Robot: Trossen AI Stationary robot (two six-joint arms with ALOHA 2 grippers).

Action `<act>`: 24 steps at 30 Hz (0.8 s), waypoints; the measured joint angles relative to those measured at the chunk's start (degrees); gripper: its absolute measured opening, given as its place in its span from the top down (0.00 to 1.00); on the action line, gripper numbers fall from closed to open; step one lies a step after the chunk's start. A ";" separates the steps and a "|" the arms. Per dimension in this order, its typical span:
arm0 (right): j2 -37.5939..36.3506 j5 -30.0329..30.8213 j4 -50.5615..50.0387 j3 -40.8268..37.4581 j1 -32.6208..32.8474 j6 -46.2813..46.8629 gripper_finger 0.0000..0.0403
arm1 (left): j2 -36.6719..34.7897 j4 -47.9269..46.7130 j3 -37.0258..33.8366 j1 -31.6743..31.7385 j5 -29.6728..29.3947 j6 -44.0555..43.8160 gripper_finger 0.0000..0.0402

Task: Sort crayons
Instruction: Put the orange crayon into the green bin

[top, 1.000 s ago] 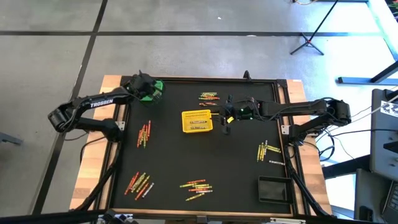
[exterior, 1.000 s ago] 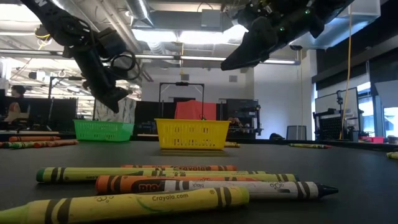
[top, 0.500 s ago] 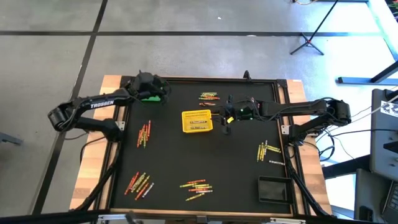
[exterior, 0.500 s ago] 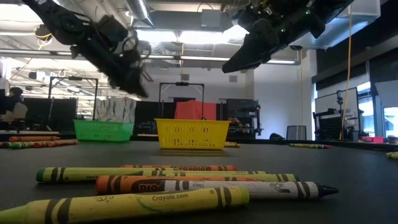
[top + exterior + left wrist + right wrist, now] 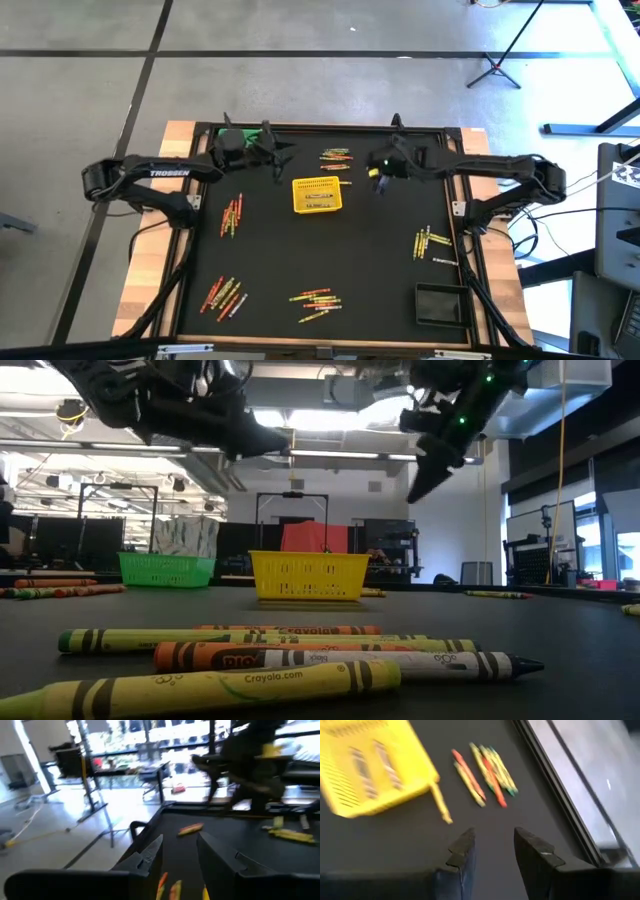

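Nearest the low camera lie a yellow Crayola crayon (image 5: 210,688), an orange one (image 5: 300,657) and a yellow-green one (image 5: 150,640), side by side on the black table top (image 5: 390,260); in the high view this front pile (image 5: 314,298) sits at the near edge, with a red and yellow cluster (image 5: 225,295) towards the left corner and a black basket (image 5: 440,303) towards the right corner; farther in, a yellow group (image 5: 432,243) lies on the right side and a red-orange group (image 5: 232,213) on the left; the yellow mesh basket (image 5: 317,194) stands mid-table, with greyish crayons inside it and one yellow crayon (image 5: 440,802) just outside its corner; beyond it a mixed pile (image 5: 337,155) of red, yellow and green crayons lies near the far rim; the green basket (image 5: 166,568) stands at the far left; the left gripper (image 5: 272,153) hangs above the far edge left of that pile, fingers apart, nothing between them; the right gripper (image 5: 379,172) hangs above the table right of the yellow basket, fingers apart and empty
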 joint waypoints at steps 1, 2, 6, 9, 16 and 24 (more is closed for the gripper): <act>0.02 0.00 -2.41 0.53 -1.58 0.77 0.67 | 0.70 0.82 0.00 -0.71 0.05 -0.35 0.73; 0.00 -0.02 -4.96 0.88 -3.44 1.36 0.67 | 1.43 1.02 0.00 -1.46 0.09 -0.89 0.73; -0.03 -0.13 -12.08 1.04 -10.96 2.91 0.67 | 5.25 2.83 0.00 -4.70 0.02 -0.54 0.73; -0.03 -0.74 -13.80 0.70 -16.45 4.52 0.67 | 6.14 4.74 0.00 -5.75 0.02 0.91 0.73; 1.27 -7.60 -13.37 -1.48 -25.69 4.25 0.67 | 6.25 5.38 0.00 -6.50 -0.11 0.94 0.73; 8.43 -8.96 -13.36 -1.76 -30.73 3.13 0.67 | 6.23 5.35 0.00 -6.45 -0.26 0.94 0.73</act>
